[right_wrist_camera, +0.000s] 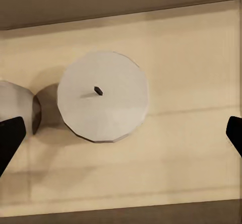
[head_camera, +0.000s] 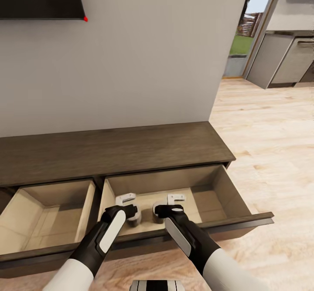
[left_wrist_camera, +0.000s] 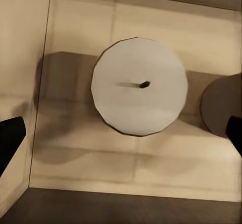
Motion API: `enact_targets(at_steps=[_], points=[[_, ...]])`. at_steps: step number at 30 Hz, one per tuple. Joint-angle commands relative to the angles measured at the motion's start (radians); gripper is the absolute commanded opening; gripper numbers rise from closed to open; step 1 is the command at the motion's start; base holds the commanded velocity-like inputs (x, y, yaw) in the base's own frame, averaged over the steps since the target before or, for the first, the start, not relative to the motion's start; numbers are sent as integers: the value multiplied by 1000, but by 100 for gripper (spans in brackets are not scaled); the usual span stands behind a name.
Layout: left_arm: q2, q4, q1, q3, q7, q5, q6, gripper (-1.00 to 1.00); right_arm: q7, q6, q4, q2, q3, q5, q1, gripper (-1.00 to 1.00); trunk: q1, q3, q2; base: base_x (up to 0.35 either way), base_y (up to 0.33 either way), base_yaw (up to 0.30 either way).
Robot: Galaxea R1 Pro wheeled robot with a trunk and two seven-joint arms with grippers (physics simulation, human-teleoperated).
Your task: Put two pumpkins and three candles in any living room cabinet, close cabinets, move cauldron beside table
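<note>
The cabinet (head_camera: 109, 151) runs along the grey wall, a long low dark-brown unit with a flat top, and both of its drawers stand pulled out toward the robot. The left drawer (head_camera: 43, 217) shows pale bare boards inside; the right drawer (head_camera: 220, 191) holds the candles and has both arms reaching down into it. In the head view the left gripper (head_camera: 129, 210) and the right gripper (head_camera: 171, 209) hang side by side over the drawer floor, close together but apart, each above a short pale cylinder. The left wrist view looks straight down on one candle (left_wrist_camera: 138, 93), a white round top with a small dark wick at its centre, standing upright on the drawer floor near the side wall, with the rim of a second candle (left_wrist_camera: 221, 105) just beside it. The left fingertips (left_wrist_camera: 10, 133) sit spread wide at either edge of that view, clear of the candle, so this gripper is released. The right wrist view gives the same picture from the other arm: a candle (right_wrist_camera: 103, 97) upright under the gripper, its neighbour (right_wrist_camera: 15, 103) just beside it (whether they touch, I cannot tell), and the right fingertips (right_wrist_camera: 10, 136) far apart, grasping nothing. Beyond the wall's end, light wood floor (head_camera: 270, 125) leads to grey kitchen units (head_camera: 283, 60).
</note>
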Motion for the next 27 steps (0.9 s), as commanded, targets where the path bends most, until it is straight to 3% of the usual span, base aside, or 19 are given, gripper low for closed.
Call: enact_targets(at_steps=[1, 17, 27], points=[[0, -1, -1, -1, 10, 11, 2, 100, -9, 4, -2, -1, 3, -10, -1, 100, -1, 3, 0, 0, 0, 0], [2, -48, 0, 9, 9, 13, 12, 100, -10, 15, -19, -5, -5, -19, -1, 100, -8, 65, 4, -43, 0, 0], [3, -52, 0, 9, 9, 12, 13, 100, -11, 29, -126, -10, -6, -19, -1, 100, -12, 104, 6, -120, 0, 0]])
